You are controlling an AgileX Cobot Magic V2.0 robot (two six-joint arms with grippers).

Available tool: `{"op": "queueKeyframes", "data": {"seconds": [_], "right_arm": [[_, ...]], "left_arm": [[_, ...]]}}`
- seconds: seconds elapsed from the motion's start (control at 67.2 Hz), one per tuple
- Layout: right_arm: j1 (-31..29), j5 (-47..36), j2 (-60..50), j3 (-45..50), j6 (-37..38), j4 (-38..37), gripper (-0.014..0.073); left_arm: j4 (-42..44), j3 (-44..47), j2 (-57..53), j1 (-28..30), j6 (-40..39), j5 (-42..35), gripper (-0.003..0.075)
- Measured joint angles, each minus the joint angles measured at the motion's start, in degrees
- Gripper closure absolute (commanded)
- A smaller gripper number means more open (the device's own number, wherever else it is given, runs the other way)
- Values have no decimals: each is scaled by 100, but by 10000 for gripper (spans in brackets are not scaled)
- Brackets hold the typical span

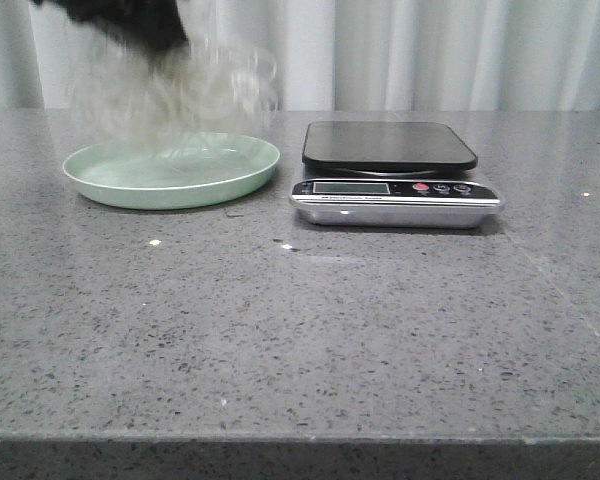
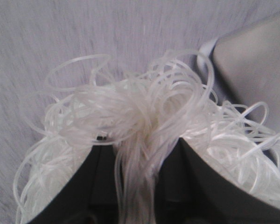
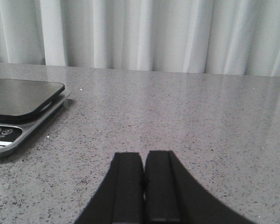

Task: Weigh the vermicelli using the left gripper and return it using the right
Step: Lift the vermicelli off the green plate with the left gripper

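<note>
Overhead, one vermicelli bundle (image 1: 175,95), one plate (image 1: 170,172), one scale (image 1: 392,172)

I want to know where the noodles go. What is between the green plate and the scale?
Nothing: only bare grey table shows between the green plate and the scale in the front view.

Left hand (image 2: 142,154) raised, clamped on strands; right hand (image 3: 143,186) low, fingers together.
</note>
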Motion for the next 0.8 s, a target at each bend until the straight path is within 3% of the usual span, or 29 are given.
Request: {"op": "queueKeyframes", "data": {"seconds": [0.328,0.804], "right_arm": [[0,0,0,0,0,0,443],[0,0,0,0,0,0,443]], "left_arm": [[27,-1330,-95,-471,0,6,584],[11,-1425,659,-1696,0,-663,584]]}}
